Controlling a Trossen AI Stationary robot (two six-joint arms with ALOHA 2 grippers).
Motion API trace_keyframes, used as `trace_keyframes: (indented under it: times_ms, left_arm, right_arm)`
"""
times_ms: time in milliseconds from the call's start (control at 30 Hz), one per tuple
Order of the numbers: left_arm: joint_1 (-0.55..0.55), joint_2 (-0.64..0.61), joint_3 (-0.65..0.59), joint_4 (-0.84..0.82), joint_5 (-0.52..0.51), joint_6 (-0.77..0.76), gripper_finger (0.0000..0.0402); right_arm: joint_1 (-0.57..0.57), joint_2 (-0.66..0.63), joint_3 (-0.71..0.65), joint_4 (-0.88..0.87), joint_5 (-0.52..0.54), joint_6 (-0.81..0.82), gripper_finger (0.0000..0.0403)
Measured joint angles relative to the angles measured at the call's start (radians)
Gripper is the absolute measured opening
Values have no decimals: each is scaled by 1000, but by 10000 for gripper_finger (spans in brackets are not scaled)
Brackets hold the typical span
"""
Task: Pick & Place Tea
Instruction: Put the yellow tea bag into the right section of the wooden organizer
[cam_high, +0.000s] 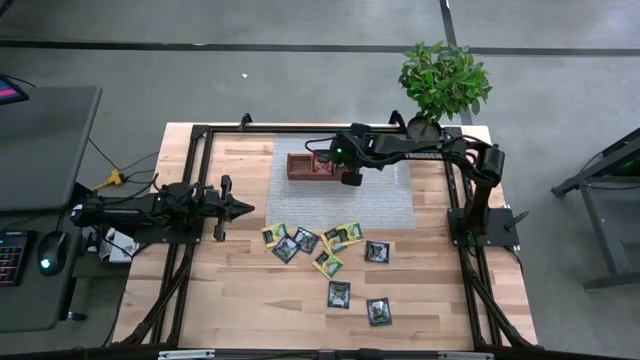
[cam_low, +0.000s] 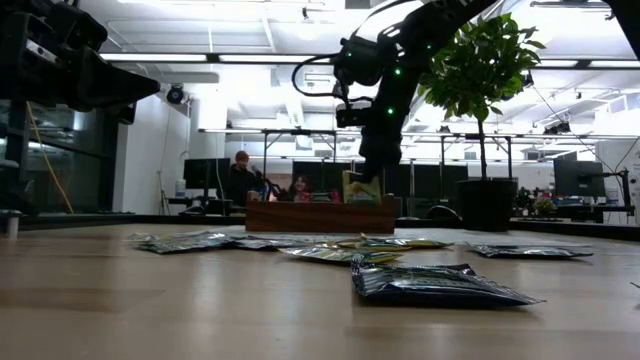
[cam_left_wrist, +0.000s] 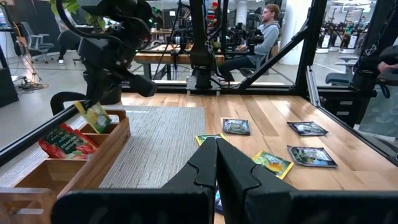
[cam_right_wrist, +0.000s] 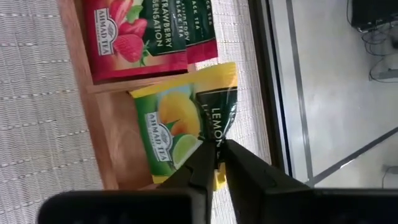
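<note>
Tray (cam_right_wrist: 74, 59) holds red packets (cam_right_wrist: 134, 31) and yellow packet (cam_right_wrist: 177, 130).

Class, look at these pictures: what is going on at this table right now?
The right gripper pinches a yellow lemon-lime tea packet over a compartment of the wooden tray, beside the one that already holds red strawberry packets. The jaws stand barely apart, so release may be starting. The left gripper waits shut above the table's left side. About nine more packets lie scattered on the table.
</note>
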Motion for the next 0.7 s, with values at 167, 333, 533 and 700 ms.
trace_keyframes:
  times_ms: [167,333,533,700]
  left_arm:
    - [0,0,0,0,0,0,0]
    - [0,0,0,0,0,0,0]
    - [0,0,0,0,0,0,0]
    - [0,0,0,0,0,0,0]
  right_arm:
    - [-1,0,0,0,-1,2,76]
    - [-1,0,0,-1,-1,6,104]
    - [21,-18,0,-24,-3,55,125]
    - [73,-56,1,-88,-165,111,134]
